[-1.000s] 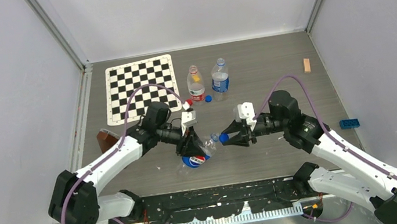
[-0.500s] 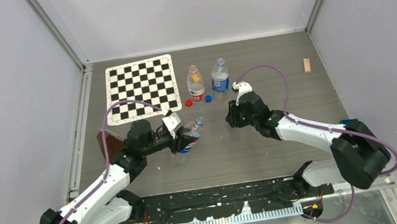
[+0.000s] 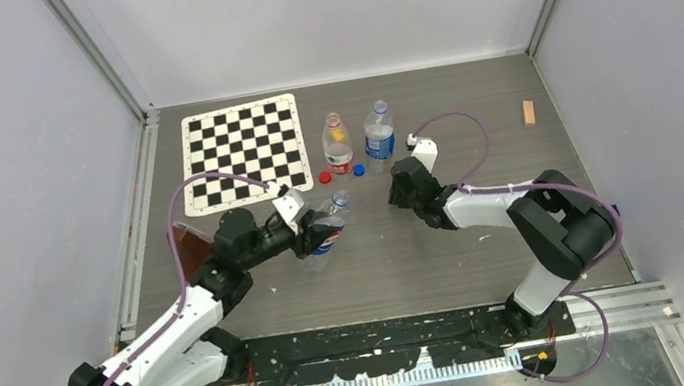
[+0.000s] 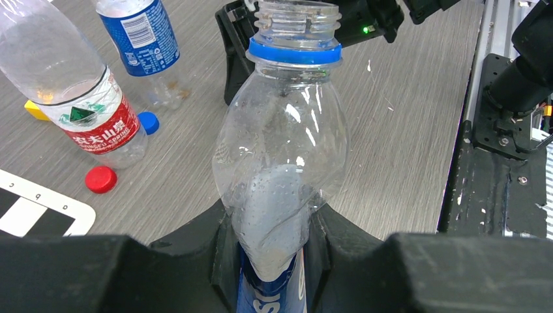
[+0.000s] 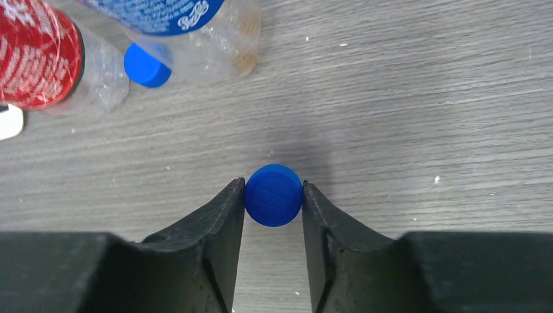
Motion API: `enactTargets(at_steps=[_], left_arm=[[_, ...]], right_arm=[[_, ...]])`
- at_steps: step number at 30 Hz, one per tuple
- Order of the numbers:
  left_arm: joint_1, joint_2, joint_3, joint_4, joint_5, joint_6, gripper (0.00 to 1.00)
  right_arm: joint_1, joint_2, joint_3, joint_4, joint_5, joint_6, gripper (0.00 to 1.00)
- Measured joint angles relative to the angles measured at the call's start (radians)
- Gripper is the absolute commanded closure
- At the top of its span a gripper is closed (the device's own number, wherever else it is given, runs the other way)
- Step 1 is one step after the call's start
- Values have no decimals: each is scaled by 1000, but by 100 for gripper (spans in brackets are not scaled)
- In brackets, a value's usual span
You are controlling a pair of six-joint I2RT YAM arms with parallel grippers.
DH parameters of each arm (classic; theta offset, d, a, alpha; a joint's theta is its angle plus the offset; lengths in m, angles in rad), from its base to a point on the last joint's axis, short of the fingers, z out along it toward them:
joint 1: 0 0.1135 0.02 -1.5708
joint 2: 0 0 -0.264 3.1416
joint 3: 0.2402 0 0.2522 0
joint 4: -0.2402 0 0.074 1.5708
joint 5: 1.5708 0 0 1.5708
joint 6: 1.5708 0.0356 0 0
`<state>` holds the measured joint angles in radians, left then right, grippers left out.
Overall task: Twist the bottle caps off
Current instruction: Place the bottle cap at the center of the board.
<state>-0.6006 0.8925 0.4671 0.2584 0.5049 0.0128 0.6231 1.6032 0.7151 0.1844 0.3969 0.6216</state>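
Evidently, the light, slick cap (image 5: 274, 194) was pinched rim-wise by the right tool (image 5: 272, 190), the crushable bottle (image 4: 283, 150) by the left tool (image 4: 274, 231).

Grey wood-grain table top (image 3: 489, 263), plain pale grey walls (image 3: 333, 12) enclosing three sides, aluminium corner posts (image 3: 102, 55), black-and-white checkerboard mat (image 3: 244, 151) at far left, small tan wooden block (image 3: 529, 112) at far right, black mounting rail (image 3: 378, 334) along near edge, even diffuse lighting.
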Motion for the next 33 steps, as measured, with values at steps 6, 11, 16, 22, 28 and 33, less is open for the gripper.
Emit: enactTargets(at_steps=[6,11,16,22,28,33], left_arm=[[0,0,-3,3,0,-5,98],[0,0,-12,8,0,-6,96],[0,0,-13,15,0,-16,95],[0,0,-23,45,-6,-37,93],[0,21,-40,119,-19,-93,90],[0,32,-47,179,-33,-134,88]], right_arm=[[-1,25,13,24,21,30,41],[-2,0,13,3,21,35,39],[-3,-80,13,-29,21,36,40],[-4,-271,-45,-50,-29,30,39],[-5,-551,-64,-59,-249,-18,34],[-5,-718,-88,-23,-435,-21,30]])
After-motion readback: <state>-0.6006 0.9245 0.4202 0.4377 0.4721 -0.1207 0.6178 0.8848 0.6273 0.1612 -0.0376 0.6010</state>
